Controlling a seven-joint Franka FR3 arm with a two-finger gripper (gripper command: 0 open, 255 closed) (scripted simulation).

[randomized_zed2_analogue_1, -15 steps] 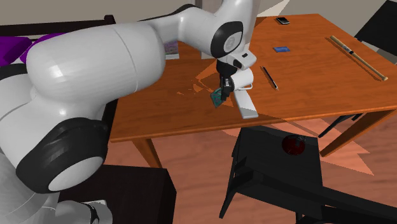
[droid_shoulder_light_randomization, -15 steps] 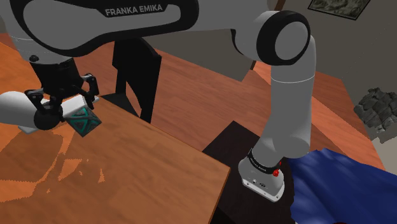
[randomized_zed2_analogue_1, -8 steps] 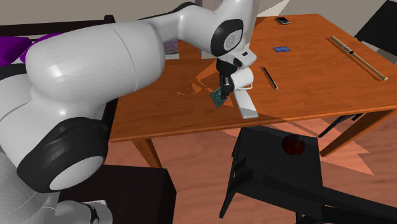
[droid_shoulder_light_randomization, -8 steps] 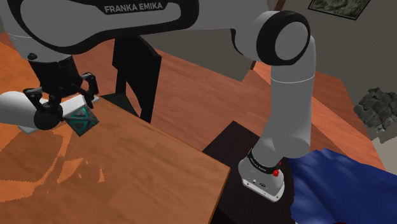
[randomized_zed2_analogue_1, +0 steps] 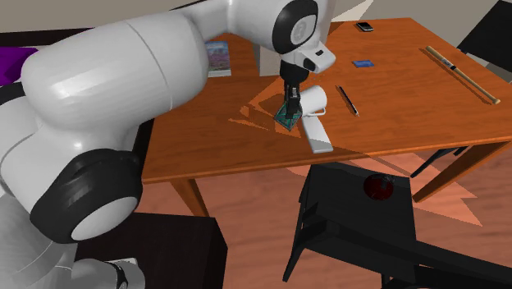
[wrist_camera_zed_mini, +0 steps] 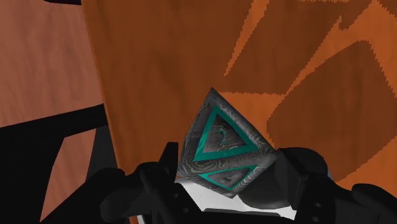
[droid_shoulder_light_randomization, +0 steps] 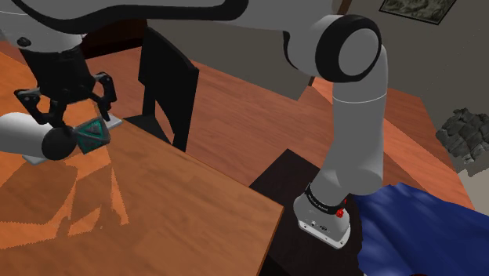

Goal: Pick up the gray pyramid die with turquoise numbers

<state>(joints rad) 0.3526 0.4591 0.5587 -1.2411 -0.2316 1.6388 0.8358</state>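
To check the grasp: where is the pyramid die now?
At the shoulder view's left, the die is clasped in the gripper over the wooden table, beside a white mug.

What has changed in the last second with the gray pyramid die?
The black tool, shut on the gray pyramid die with turquoise markings, has carried it upward, farther above the brown wooden table. The grip is unchanged, and the white mug lies where it was.

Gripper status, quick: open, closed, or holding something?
Gripper: closed, holding the gray pyramid die with turquoise markings between its fingers.
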